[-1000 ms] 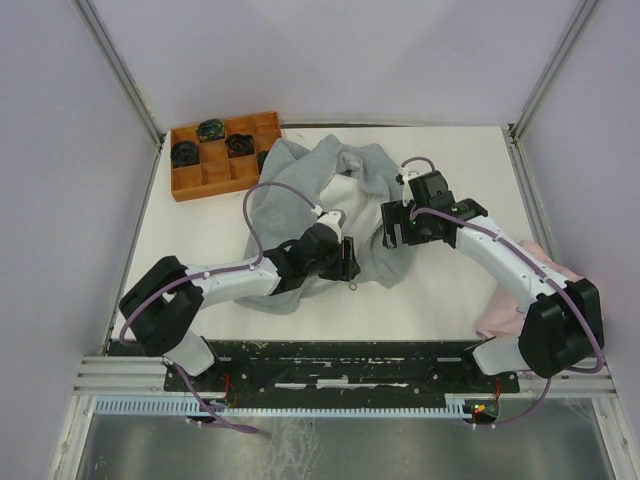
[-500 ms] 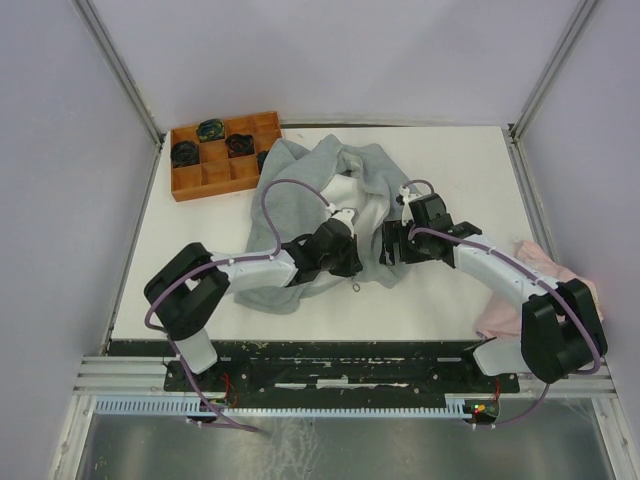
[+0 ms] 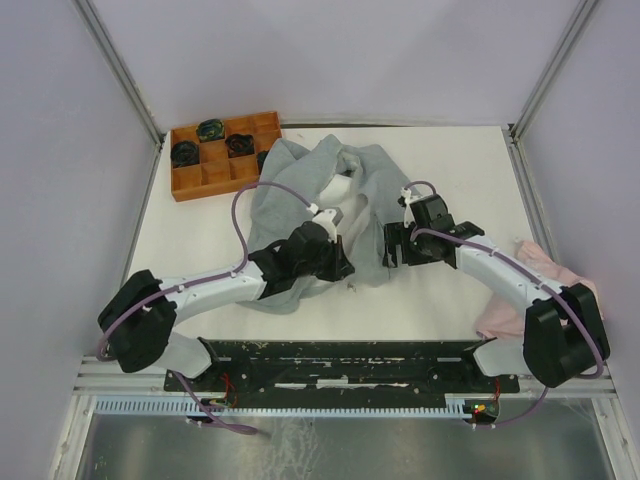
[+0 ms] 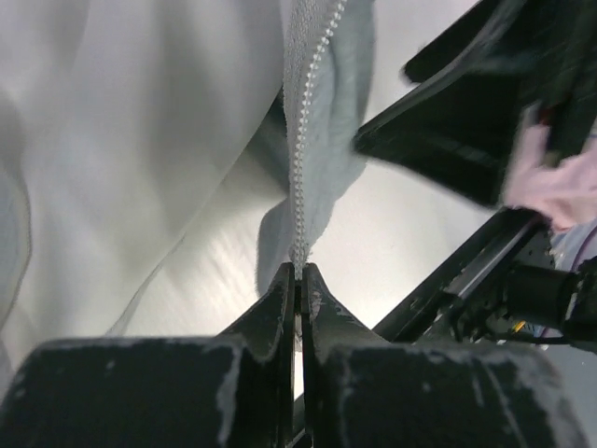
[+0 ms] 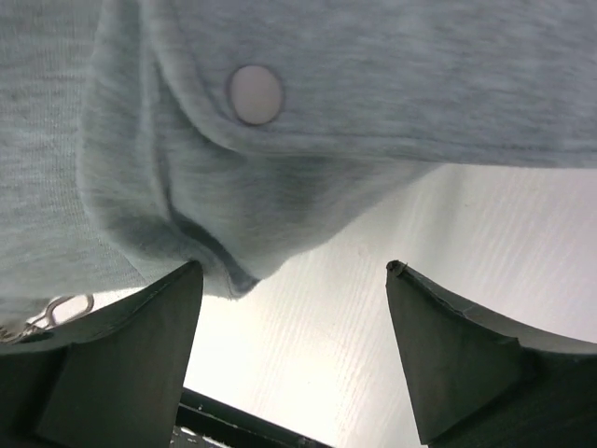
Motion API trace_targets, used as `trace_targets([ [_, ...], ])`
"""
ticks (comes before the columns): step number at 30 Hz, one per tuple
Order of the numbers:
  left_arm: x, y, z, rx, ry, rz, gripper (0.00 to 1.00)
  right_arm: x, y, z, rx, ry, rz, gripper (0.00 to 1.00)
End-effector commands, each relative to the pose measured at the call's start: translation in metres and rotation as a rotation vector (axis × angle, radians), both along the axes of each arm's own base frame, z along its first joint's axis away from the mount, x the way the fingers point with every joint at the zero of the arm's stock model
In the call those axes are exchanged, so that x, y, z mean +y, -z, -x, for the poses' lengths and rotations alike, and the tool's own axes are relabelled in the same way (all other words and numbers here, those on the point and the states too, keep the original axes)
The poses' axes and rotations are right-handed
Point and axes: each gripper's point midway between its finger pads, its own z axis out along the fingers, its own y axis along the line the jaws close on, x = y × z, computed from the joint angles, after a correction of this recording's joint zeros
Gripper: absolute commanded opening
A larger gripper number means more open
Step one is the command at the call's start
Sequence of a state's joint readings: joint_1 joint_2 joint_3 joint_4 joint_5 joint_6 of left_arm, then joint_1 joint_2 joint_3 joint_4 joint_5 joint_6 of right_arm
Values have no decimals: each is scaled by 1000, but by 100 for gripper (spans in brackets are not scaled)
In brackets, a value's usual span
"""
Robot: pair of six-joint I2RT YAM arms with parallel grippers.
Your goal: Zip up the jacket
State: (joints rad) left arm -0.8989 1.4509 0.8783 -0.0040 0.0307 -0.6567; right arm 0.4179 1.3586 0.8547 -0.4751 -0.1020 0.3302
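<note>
The light grey jacket (image 3: 290, 180) lies rumpled in the middle of the table, its front open and white lining showing. My left gripper (image 3: 342, 264) is at the jacket's lower hem. In the left wrist view the left gripper (image 4: 298, 273) is shut on the bottom end of the zipper tape (image 4: 300, 168), whose teeth run straight up from the jaws. My right gripper (image 3: 392, 246) stands open at the other front panel's lower corner. In the right wrist view the right gripper (image 5: 294, 266) has bare table between its fingers, below a flap with a white snap (image 5: 256, 94). A metal pull ring (image 5: 58, 308) shows at the left.
An orange compartment tray (image 3: 190, 180) with dark objects stands at the back left, touching the jacket's sleeve. A pale pink cloth (image 3: 535, 262) lies at the right edge under the right arm. The black base rail (image 3: 340, 362) runs along the near edge.
My left gripper has shut on the bottom of the zipper tape and its arm has drawn back to the left. The right gripper has come down a little, still open.
</note>
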Motion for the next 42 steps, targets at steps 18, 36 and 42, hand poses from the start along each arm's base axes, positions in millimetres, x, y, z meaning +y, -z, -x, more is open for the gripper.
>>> trace_targets([
  [18, 59, 41, 19, 57, -130, -154, 33, 51, -55, -79, -127, -37, -61, 86],
  [36, 161, 64, -30, 81, -403, -270, 63, 15, 37, -142, 45, 109, 114, 86],
  [42, 125, 76, -46, 127, -317, -198, 61, 0, 23, -169, 21, 133, 138, 86],
])
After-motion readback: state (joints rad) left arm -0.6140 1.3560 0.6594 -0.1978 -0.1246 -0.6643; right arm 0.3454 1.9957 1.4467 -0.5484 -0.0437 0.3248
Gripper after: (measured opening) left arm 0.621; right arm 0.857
